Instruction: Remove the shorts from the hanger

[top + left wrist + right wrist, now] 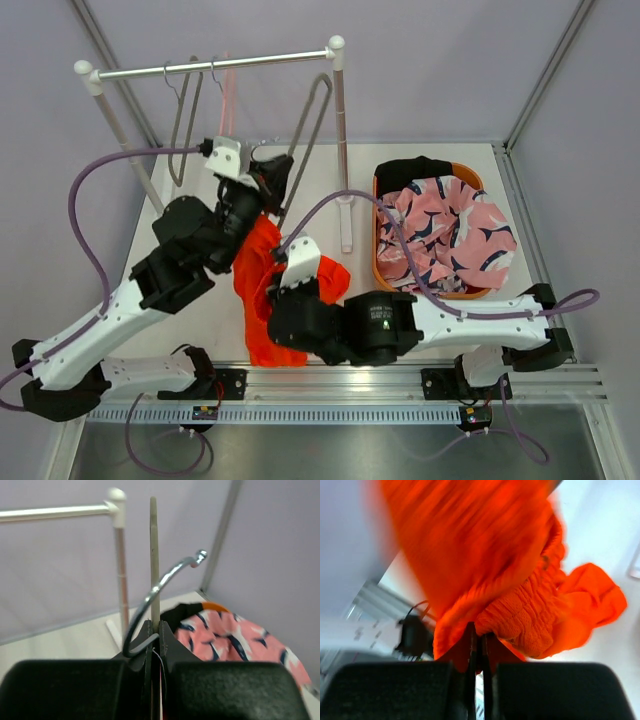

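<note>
Coverage differed by camera. Only the top view showed the whole layout: the rack at 12 o'clock on the table, the basket toward 3 o'clock, and both arms meeting just left of centre. The left wrist view alone resolved the grip on the hanger. The left gripper was pinched shut on the grey hanger, with the metal hook curling up toward 1 o'clock, free of the rack. The right wrist view alone showed the cloth contact, though its upper half was smeared by motion blur.

The orange shorts hung from the region of the left gripper down toward 6 o'clock, ending near the table's front edge. From above I could not tell whether they were clipped to the hanger. The right gripper was closed on a fold of the orange shorts — gathered elastic bunched right above the fingertips, the rest spilling out toward 3 o'clock. In the top view the right gripper sat over the middle of the cloth.

The basket held the pink shorts on top, with the black shorts at its 12 o'clock rim. A grey hanger and a pink hanger hung on the rack.
</note>
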